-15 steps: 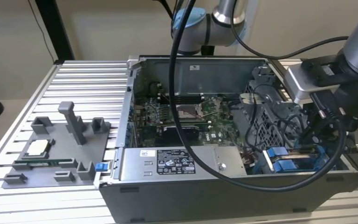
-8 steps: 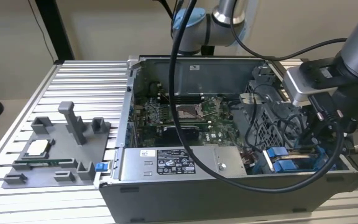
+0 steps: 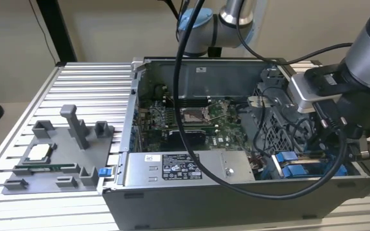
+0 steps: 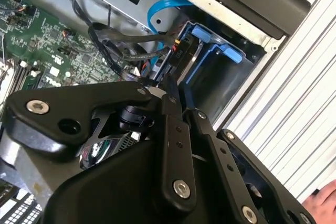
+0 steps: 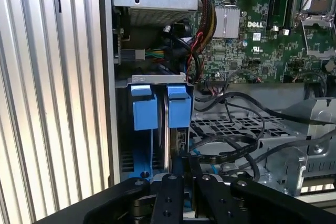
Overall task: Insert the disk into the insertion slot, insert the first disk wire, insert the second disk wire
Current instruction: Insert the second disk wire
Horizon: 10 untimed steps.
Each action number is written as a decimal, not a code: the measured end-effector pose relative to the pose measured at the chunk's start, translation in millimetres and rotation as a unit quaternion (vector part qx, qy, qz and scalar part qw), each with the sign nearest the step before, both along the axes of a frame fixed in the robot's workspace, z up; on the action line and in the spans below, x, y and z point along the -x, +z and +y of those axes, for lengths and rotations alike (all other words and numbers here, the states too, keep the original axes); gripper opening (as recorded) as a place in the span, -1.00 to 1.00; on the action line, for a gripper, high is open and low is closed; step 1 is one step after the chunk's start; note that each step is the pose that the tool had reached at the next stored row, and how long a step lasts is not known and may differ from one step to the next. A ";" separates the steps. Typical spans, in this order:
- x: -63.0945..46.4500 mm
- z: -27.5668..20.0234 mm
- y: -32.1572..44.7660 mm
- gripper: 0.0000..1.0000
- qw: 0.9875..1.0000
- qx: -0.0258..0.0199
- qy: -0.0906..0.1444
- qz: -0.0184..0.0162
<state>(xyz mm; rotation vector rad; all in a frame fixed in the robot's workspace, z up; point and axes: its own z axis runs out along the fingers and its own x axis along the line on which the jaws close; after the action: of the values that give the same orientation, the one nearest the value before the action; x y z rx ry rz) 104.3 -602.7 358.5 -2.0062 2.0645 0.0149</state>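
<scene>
The disk in its bright blue frame (image 5: 145,113) sits down inside the insertion slot (image 5: 124,129), a grey metal bay at the case's corner. The same blue frame (image 4: 216,46) also appears in the second wrist view and the exterior view (image 3: 294,163). My gripper (image 5: 185,165) hangs just over the disk's end, its black fingers (image 4: 170,124) close together. A black disk wire (image 5: 231,149) loops across the cage and ends between the fingertips. More black wires and a plug with coloured leads (image 4: 170,56) lie at the disk's edge just past the gripper (image 4: 177,88).
The perforated grey cage (image 5: 241,129) flanks the slot, with the motherboard (image 3: 198,125) beyond. The silver power-supply box (image 3: 185,168) lies along the case front. A grey fixture plate (image 3: 56,159) is at the exterior view's left. A fingertip (image 4: 326,199) shows over the ribbed table.
</scene>
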 end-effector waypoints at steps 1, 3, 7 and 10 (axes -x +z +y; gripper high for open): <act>0.2 0.5 -1.2 -1.00 1.000 0.000 0.000 -0.001; 0.3 1.6 -3.9 -1.00 1.000 0.000 -0.002 -0.001; 0.4 3.3 -9.2 -1.00 1.000 0.000 -0.004 -0.003; 0.4 4.0 -13.0 -1.00 1.000 0.000 -0.006 -0.004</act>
<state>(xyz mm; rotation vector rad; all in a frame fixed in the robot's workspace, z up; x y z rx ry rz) 103.9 -598.7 345.5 -1.9918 2.0709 0.0051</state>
